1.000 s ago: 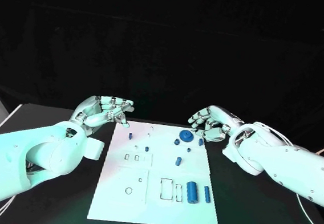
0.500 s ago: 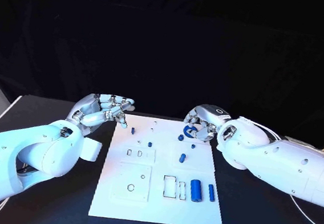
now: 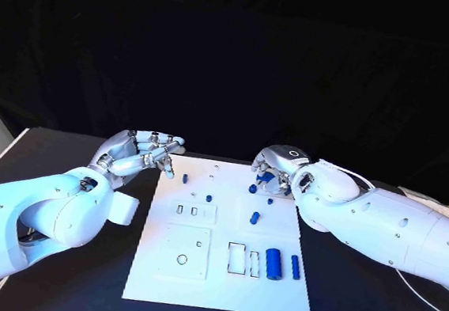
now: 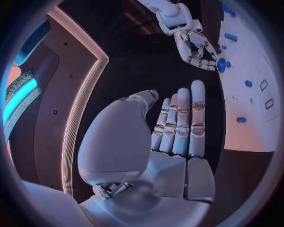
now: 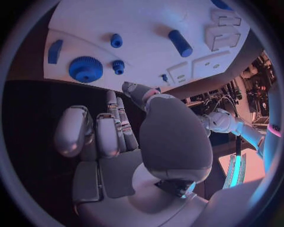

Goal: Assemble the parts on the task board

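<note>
The right hand point(image 3: 274, 169) was held over the blue gear point(image 5: 85, 69) at the task board's point(image 3: 216, 286) far edge, fingers curled, empty. The left hand point(image 3: 142, 152), fingers together, gripped nothing.

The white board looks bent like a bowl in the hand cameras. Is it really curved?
No. In the head view the white board has straight edges. In the right wrist view and left wrist view its edges bow because those round pictures bend straight lines. The room behind is black in the head view.
</note>
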Controlling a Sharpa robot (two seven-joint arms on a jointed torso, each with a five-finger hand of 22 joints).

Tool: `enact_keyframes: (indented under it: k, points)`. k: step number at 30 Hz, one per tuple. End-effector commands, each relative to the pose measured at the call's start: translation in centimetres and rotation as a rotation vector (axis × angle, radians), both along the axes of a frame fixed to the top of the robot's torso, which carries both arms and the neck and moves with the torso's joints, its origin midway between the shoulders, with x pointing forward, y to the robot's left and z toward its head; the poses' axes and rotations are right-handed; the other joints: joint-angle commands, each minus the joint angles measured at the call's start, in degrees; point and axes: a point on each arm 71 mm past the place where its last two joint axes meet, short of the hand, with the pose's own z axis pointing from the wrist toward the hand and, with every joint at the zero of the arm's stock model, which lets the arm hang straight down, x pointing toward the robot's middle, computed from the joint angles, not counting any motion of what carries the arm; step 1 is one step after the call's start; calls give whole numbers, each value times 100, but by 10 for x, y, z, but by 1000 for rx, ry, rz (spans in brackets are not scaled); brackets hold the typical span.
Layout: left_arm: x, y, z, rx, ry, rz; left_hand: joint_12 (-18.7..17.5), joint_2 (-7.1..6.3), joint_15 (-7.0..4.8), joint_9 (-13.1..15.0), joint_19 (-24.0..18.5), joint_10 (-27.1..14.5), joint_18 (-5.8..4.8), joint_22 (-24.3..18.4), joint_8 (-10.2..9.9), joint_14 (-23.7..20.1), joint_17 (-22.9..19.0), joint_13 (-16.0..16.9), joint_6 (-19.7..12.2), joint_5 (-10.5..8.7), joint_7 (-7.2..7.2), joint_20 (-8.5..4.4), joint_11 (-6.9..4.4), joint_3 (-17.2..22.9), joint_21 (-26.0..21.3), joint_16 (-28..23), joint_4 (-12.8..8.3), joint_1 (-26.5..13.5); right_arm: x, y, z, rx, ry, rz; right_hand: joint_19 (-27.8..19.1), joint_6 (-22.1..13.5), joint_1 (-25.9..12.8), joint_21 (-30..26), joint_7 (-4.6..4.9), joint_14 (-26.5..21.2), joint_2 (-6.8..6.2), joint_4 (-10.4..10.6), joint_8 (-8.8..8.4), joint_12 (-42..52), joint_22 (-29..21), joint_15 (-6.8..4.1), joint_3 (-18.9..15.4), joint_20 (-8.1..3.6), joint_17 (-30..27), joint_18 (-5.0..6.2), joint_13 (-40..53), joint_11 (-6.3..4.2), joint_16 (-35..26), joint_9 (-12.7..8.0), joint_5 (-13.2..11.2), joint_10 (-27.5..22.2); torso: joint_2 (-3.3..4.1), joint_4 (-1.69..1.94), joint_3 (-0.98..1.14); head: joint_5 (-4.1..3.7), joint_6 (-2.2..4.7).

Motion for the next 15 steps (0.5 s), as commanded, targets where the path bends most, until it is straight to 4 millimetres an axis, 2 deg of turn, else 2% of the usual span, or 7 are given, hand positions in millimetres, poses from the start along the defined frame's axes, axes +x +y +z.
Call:
enact_keyframes:
  k: [1,7,15]
  points:
    - [0,-2,1,-3,-7,-21,-28,-34,15,10,-33,-54,68,20,22,-47,10,3,-37,-20,13,-3,-9,34,44,37,17,-43,1,0,-5,-71,23,-19,55,18,-69,-23,-29,233,-14,44,21,-18,-19,-8,-19,16,-4,3,1,5,31,15,-52,-62,45,11,-14,-12,1]
    - [0,-2,1,-2,-7,-21,-28,-34,15,10,-33,-54,68,20,22,-47,10,3,-37,-20,13,-3,-9,34,44,37,17,-43,1,0,-8,-97,41,-25,44,21,-83,-27,-28,228,-21,51,27,-15,-25,-4,-44,20,-6,7,2,8,41,31,-88,-100,74,23,-25,-18,-4]
    - [-1,-1,2,-1,-6,-20,-30,-34,18,13,-37,-63,68,33,22,-53,11,3,-43,-20,17,-1,-7,34,66,43,19,-49,1,2,-11,-117,53,-24,39,23,-92,-21,-27,227,-22,57,31,-13,-18,-2,-66,24,7,7,5,11,55,42,-114,-124,110,26,-26,-13,3]
